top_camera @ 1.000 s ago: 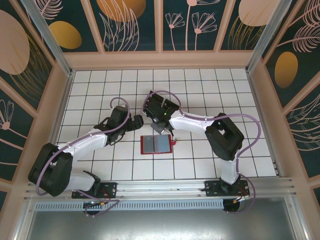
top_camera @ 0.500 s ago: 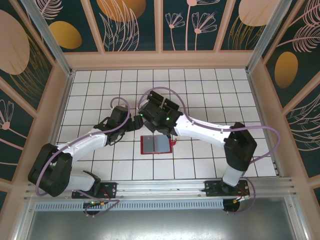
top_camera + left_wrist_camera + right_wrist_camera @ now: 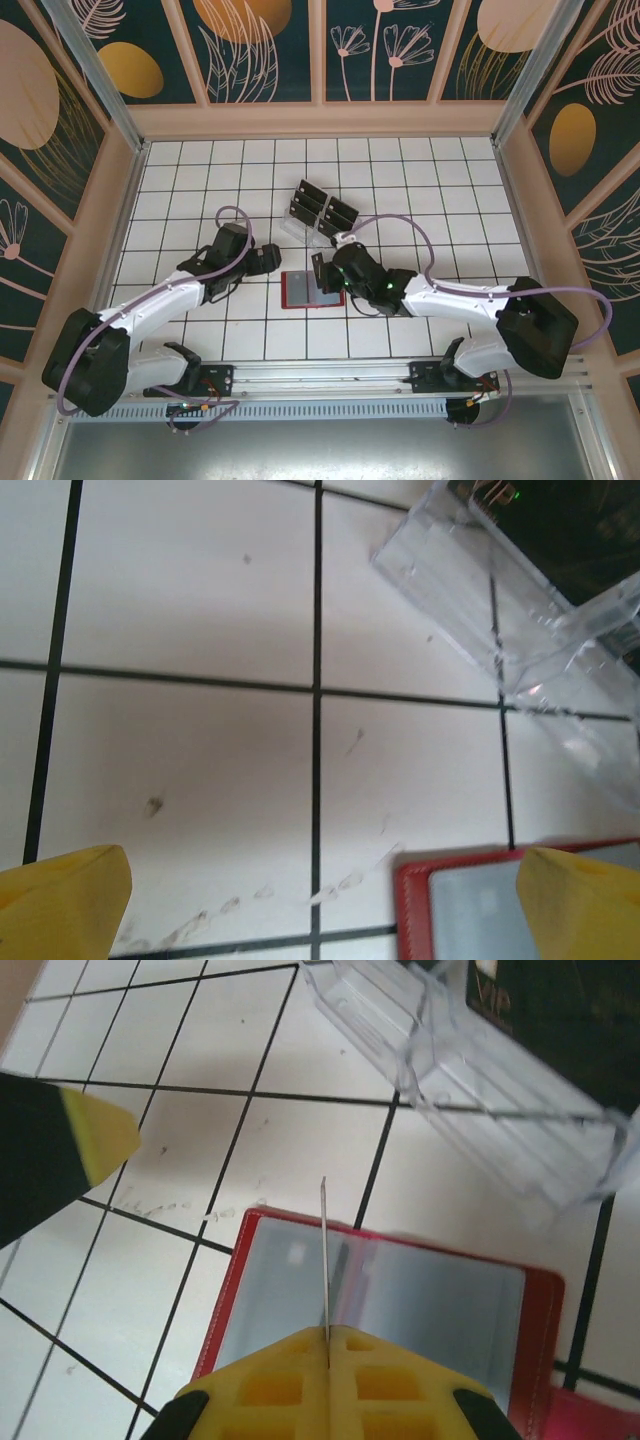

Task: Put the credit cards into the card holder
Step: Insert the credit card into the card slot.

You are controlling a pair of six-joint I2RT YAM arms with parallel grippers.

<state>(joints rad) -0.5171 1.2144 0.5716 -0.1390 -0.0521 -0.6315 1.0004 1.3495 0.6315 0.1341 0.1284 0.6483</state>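
**One card edge-on, and a pocket mouth you can barely see**

Your right claw point(image 3: 327, 1338) is clenched on a single credit card point(image 3: 324, 1260). The card stands with its thin edge toward the wrist camera, directly over the grey-blue pockets of the open card holder point(image 3: 420, 1305). The holder lies flat on the white tiled surface point(image 3: 200, 180), between the two arms. The other credit cards point(image 3: 325, 207) sit in the clear rack point(image 3: 322, 212) just behind it.

Your main risk is missing the slit. The pocket opening cannot be made out in these views, and the card seems to hang near the central fold. If you press down off the opening, the card will probably skid across the smooth lining or bow in the grip.

Nothing pins the holder either. Your left claw point(image 3: 268, 258) is spread wide and grasps nothing. In its own wrist view the yellow tips straddle the holder's red corner without clearly touching it. A sideways shove from the card could slide the holder or lift a flap, so bracing it first looks wise.

You also hold the card by one end only, so any snag may twist it between the pads.

Watch the rack as well. It sits close behind the right wrist, and a careless retreat could knock it and spill the rest.
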